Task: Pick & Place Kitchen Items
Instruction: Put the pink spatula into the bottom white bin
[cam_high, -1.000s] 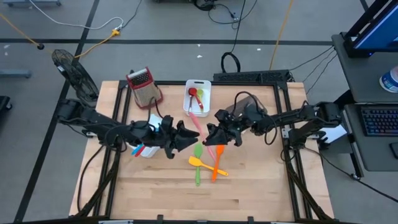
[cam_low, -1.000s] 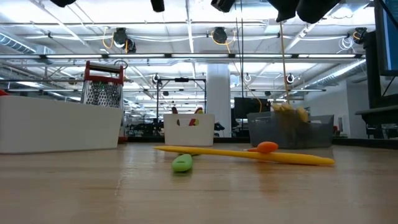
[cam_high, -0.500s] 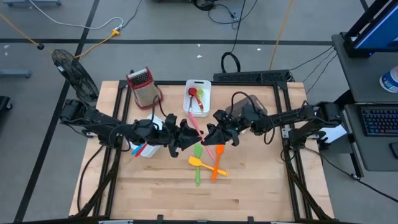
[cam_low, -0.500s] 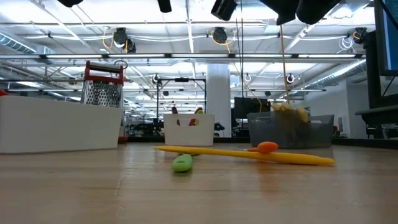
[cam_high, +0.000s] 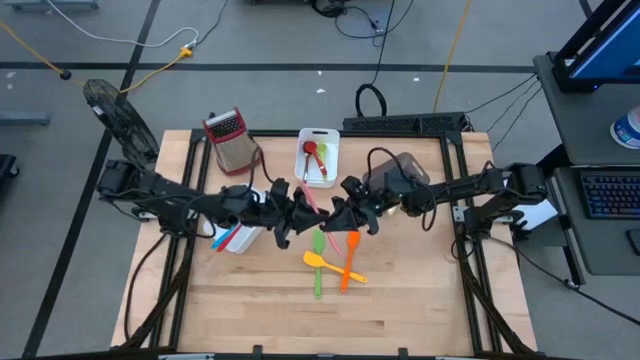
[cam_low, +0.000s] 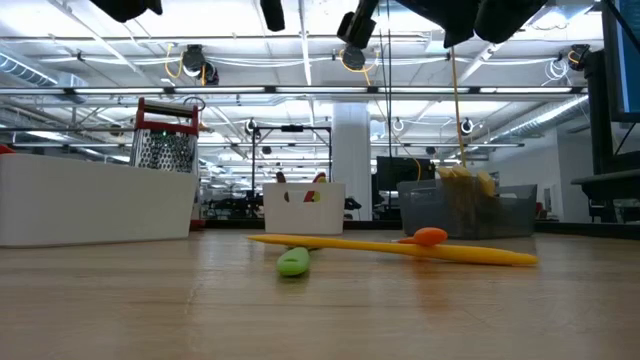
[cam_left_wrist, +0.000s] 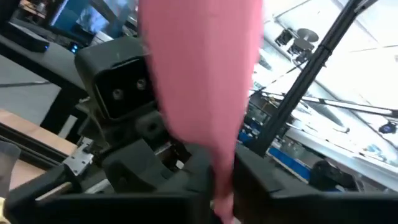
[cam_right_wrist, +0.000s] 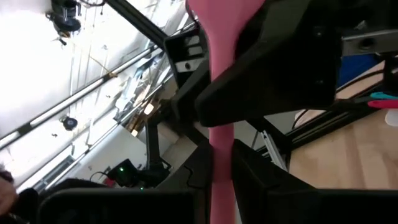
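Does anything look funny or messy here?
Yes: both grippers pinch one pink utensil in mid-air, the left gripper and right gripper close together. Below, three utensils lie crossed in a heap.

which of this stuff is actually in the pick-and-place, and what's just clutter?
In the job:
- pink plastic utensil, gripped by left gripper and right gripper
- green utensil, yellow spatula, orange spatula on the table
- red spoon

Lying about:
- metal box grater with red handle
- white rectangular bin
- grey bin
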